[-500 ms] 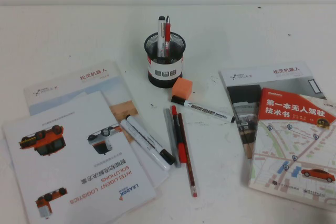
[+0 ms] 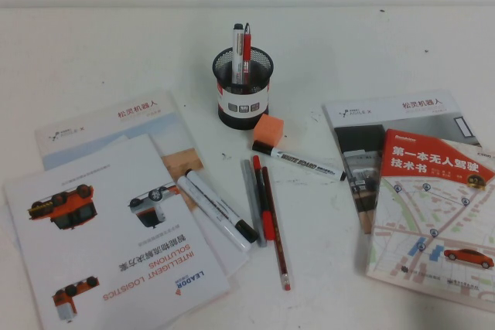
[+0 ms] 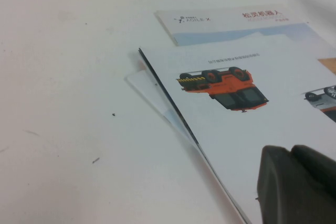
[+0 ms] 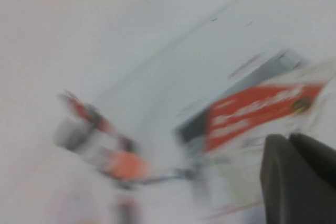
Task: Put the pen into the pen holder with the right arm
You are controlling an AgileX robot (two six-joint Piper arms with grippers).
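your pen (image 2: 307, 161) lies flat on the worktop (image 2: 116, 52), cap touching the orange cube (image 2: 270, 129), just beside the pen holder (image 2: 243, 86); unmoved since before. right gripper (image 4: 299, 179) fingers pressed together, empty, out of the high view. left gripper (image 3: 296, 184) out of the high view too; fingers' state unclear.

"LEADOR" on front brochure (image 2: 116, 253)

From our raised camera we look down at the white table (image 2: 93, 44), with the pen holder (image 2: 243, 96) at upper centre. Our left wrist camera looks from out of the high view at the brochure (image 3: 247, 129), also at the high view's lower left. Our right wrist camera, blurred, shares the red book (image 4: 257, 111).
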